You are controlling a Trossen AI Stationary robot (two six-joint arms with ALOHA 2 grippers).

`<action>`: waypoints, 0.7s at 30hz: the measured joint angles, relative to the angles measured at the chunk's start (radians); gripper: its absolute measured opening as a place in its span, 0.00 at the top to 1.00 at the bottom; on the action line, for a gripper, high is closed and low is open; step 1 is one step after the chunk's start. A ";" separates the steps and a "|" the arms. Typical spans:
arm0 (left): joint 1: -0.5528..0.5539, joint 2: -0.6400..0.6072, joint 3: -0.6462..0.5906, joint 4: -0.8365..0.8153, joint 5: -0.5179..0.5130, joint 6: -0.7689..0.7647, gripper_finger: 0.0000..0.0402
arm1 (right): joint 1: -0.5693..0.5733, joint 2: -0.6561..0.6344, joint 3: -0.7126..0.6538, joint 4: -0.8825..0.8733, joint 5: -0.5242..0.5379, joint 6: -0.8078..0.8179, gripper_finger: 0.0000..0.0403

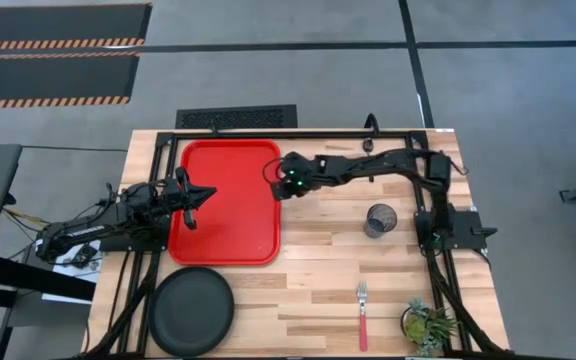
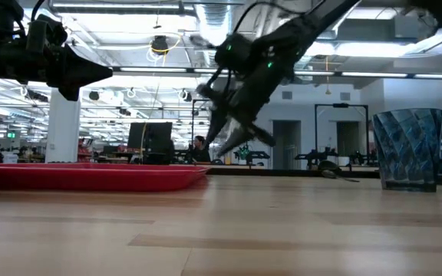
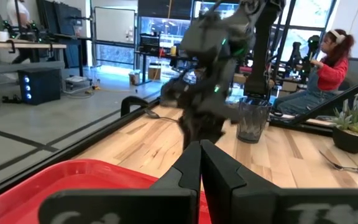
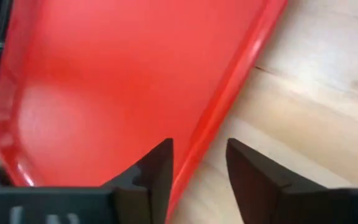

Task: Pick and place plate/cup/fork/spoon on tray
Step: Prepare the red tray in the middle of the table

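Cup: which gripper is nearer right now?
Right. The right gripper hangs over the tray's right rim, a short stretch of bare table from the cup. The left gripper is over the tray's left side, farther off.

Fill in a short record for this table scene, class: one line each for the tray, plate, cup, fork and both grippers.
tray: red tray, nothing on it
plate: black plate, on the table just off the tray's near end
cup: cup, upright on the wood
fork: fork, flat on the table
left gripper: shut, over the tray's left edge
right gripper: open, over the tray's right rim
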 joint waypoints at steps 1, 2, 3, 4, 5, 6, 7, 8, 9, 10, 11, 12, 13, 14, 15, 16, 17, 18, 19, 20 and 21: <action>0.000 0.000 0.000 -0.001 0.000 0.000 1.00 | -0.001 0.018 0.008 0.007 0.000 0.007 0.53; 0.000 0.000 0.000 -0.001 0.000 0.000 1.00 | -0.002 0.030 0.011 -0.001 0.000 0.010 0.51; 0.000 0.001 0.000 -0.001 0.000 0.000 1.00 | -0.002 0.043 0.018 -0.002 0.000 0.013 0.50; 0.000 0.002 0.000 0.000 0.000 0.000 1.00 | -0.003 0.057 0.024 0.010 0.000 0.026 0.49; 0.000 0.001 0.000 -0.001 0.000 0.000 1.00 | -0.003 0.067 0.026 0.009 -0.001 0.043 0.48; 0.000 0.001 0.000 -0.001 0.000 0.000 1.00 | -0.002 0.076 0.027 0.000 -0.001 0.052 0.47; 0.000 0.002 0.000 0.000 0.000 0.000 1.00 | -0.002 0.083 0.030 0.000 0.000 0.053 0.47; 0.000 0.002 0.000 -0.001 0.000 0.000 1.00 | -0.002 0.084 0.031 0.000 0.000 0.053 0.47; 0.000 0.002 0.000 -0.001 0.000 0.000 1.00 | -0.002 0.083 0.032 0.003 0.001 0.052 0.47; 0.000 0.002 0.000 -0.001 0.000 0.000 1.00 | -0.002 0.081 0.036 0.012 0.004 0.049 0.47; 0.000 0.002 0.000 0.000 0.000 0.000 1.00 | -0.002 0.080 0.037 0.014 0.005 0.048 0.48; 0.000 0.002 0.000 -0.001 0.000 0.000 1.00 | -0.002 0.080 0.037 0.009 0.007 0.048 0.49; 0.000 0.002 0.000 -0.001 0.000 0.000 1.00 | -0.002 0.080 0.036 0.008 0.010 0.046 0.50; 0.000 0.002 0.000 -0.001 0.000 0.000 1.00 | -0.004 0.081 0.035 0.010 0.012 0.038 0.52; 0.000 0.002 0.000 -0.001 0.000 0.000 1.00 | -0.006 0.081 0.035 0.018 0.010 0.028 0.53; 0.000 0.002 0.000 -0.001 0.000 0.000 1.00 | -0.009 0.081 0.035 0.025 0.003 0.023 0.55; 0.000 0.002 0.000 -0.001 0.000 0.000 1.00 | -0.010 0.081 0.035 0.025 -0.007 0.026 0.57; 0.000 0.002 0.000 -0.001 0.000 0.000 1.00 | -0.010 0.081 0.035 0.022 -0.013 0.030 0.58; 0.000 0.002 0.000 -0.001 0.000 0.000 1.00 | -0.010 0.081 0.035 0.019 -0.015 0.030 0.60; 0.000 0.002 0.000 -0.001 0.000 0.000 1.00 | -0.010 0.081 0.035 0.018 -0.010 0.030 0.61; 0.000 0.002 0.000 -0.001 0.000 0.000 1.00 | -0.010 0.081 0.035 0.019 -0.004 0.030 0.62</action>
